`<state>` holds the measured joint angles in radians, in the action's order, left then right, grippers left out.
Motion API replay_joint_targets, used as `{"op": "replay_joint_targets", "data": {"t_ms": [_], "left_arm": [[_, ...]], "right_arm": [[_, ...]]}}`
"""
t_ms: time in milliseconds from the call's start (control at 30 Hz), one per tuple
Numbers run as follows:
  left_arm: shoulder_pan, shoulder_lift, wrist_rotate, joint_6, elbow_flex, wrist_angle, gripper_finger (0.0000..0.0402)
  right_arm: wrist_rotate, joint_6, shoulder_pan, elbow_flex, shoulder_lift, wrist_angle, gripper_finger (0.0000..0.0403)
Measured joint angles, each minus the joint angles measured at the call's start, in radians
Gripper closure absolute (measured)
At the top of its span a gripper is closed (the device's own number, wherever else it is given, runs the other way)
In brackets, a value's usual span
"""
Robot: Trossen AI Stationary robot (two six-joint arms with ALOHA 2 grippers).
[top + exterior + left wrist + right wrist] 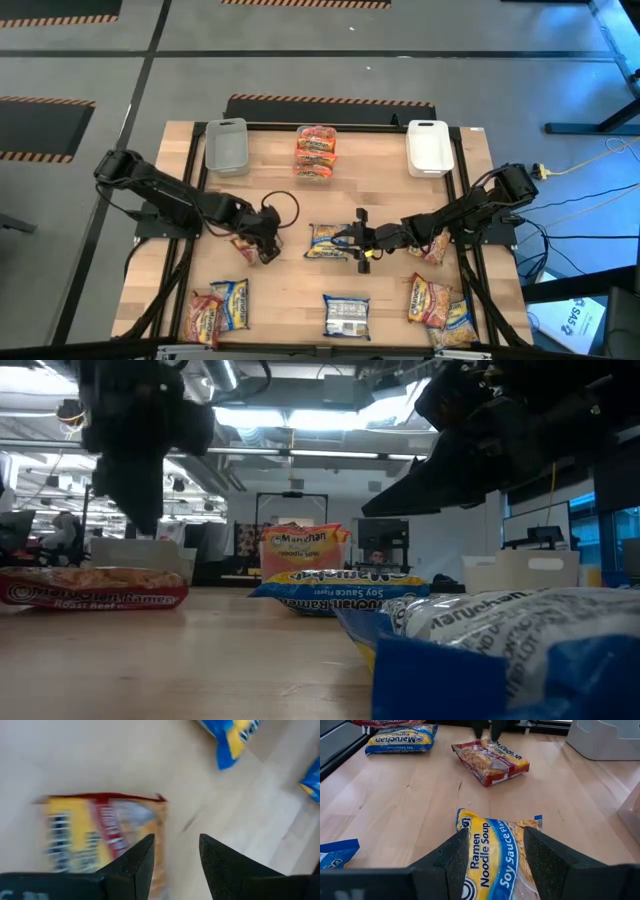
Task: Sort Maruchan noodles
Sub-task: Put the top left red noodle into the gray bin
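Note:
The Maruchan noodles are flat packets spread over the wooden table. My left gripper (268, 250) is open and hovers, pointing down, over the edge of a red-and-yellow packet (90, 830) that lies flat left of centre. My right gripper (495, 831) is open at the table's middle. It is slanted low over the end of a blue-and-yellow soy sauce packet (492, 850), which lies flat. The low view shows both grippers clear above their packets. A stack of pink-orange packets (315, 155) lies at the far middle.
A clear bin (227, 145) stands at the far left and a white bin (430, 147) at the far right. More packets lie at the near left (218, 310), the near middle (347, 315) and the near right (440, 305). One packet (433, 248) lies under the right arm.

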<state>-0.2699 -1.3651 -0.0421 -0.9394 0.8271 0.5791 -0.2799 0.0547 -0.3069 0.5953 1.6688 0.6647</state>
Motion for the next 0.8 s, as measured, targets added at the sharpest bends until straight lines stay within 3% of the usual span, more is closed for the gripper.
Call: {"op": "replay_joint_targets", "data": {"t_ms": [233, 467, 600, 800], "left_arm": [[0.021, 0.066, -0.047, 0.090, 0.046, 0.176, 0.0249], [0.130, 0.071, -0.032, 0.120, 0.030, 0.353, 0.0196], [0.188, 0.071, -0.002, 0.193, -0.038, 0.326, 0.0170], [0.262, 0.071, 0.076, 0.293, -0.144, 0.219, 0.0169]], "right_arm": [[0.000, 0.000, 0.000, 0.000, 0.000, 0.000, 0.0226], [0.002, 0.000, 0.000, 0.000, 0.000, -0.002, 0.0226], [0.002, 0.000, 0.000, 0.000, -0.001, -0.004, 0.0226], [0.002, 0.000, 0.000, 0.000, -0.001, -0.004, 0.0226]]}}
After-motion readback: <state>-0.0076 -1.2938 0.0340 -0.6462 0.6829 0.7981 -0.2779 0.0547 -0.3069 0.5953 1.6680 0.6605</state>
